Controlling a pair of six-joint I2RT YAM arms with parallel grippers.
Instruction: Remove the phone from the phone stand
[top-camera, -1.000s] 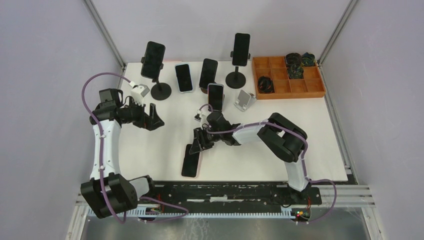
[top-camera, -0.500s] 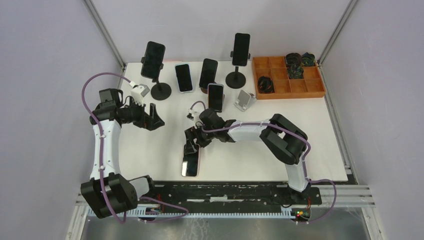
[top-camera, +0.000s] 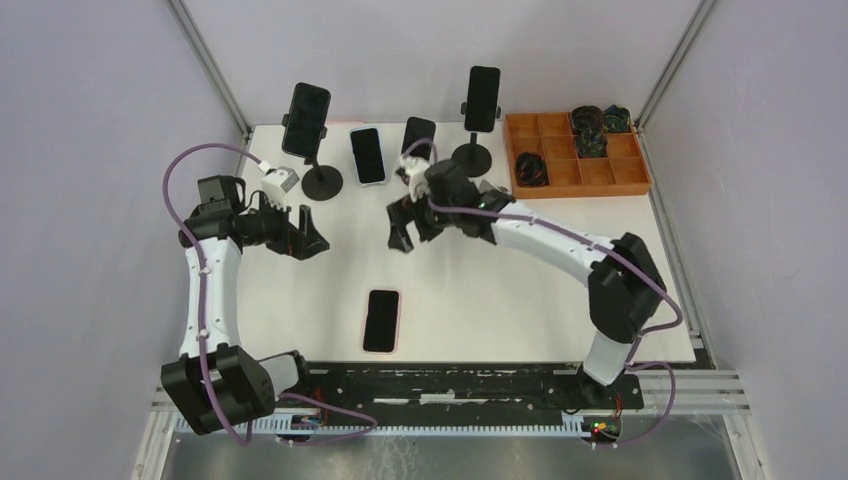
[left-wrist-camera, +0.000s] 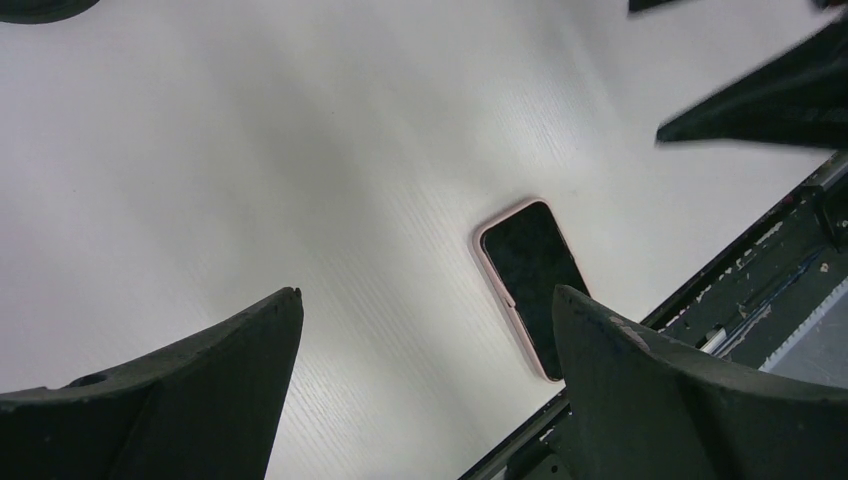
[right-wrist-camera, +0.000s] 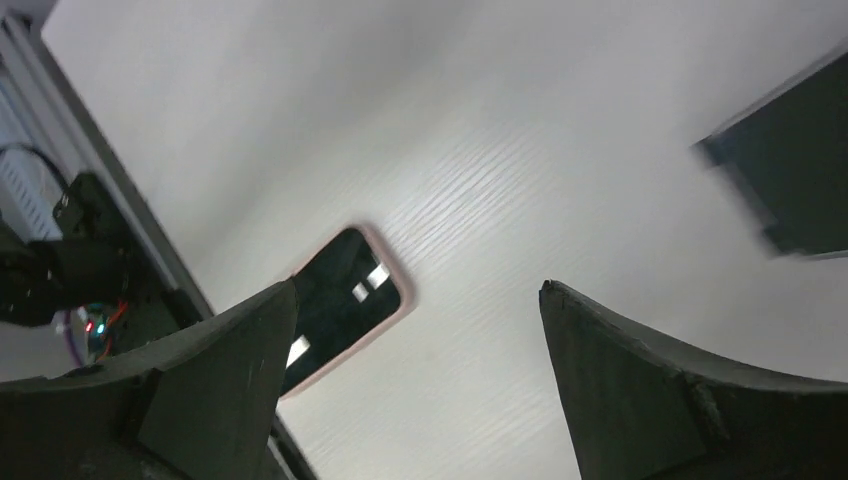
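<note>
A phone in a pink case (top-camera: 381, 320) lies flat and face up near the table's front edge, also visible in the left wrist view (left-wrist-camera: 530, 285) and the right wrist view (right-wrist-camera: 340, 300). My right gripper (top-camera: 408, 225) hangs open and empty above the table's middle, well back from that phone; its jaws stand wide apart (right-wrist-camera: 418, 285). At the left, my left gripper (top-camera: 305, 240) is open with nothing in it (left-wrist-camera: 425, 295). Two tall black stands at the back carry a phone each (top-camera: 306, 118) (top-camera: 482, 98). Another phone (top-camera: 417, 133) leans behind my right arm.
A white-cased phone (top-camera: 367, 155) lies flat at the back. A small grey stand (top-camera: 283, 181) sits in front of the right tall stand's base (top-camera: 322, 183). An orange compartment tray (top-camera: 575, 175) with dark rings occupies the back right corner. My right arm spans the table's centre.
My right gripper has opened, let go of the pink-cased phone on the table, and swung up and back toward the stands. The left arm has not moved.
</note>
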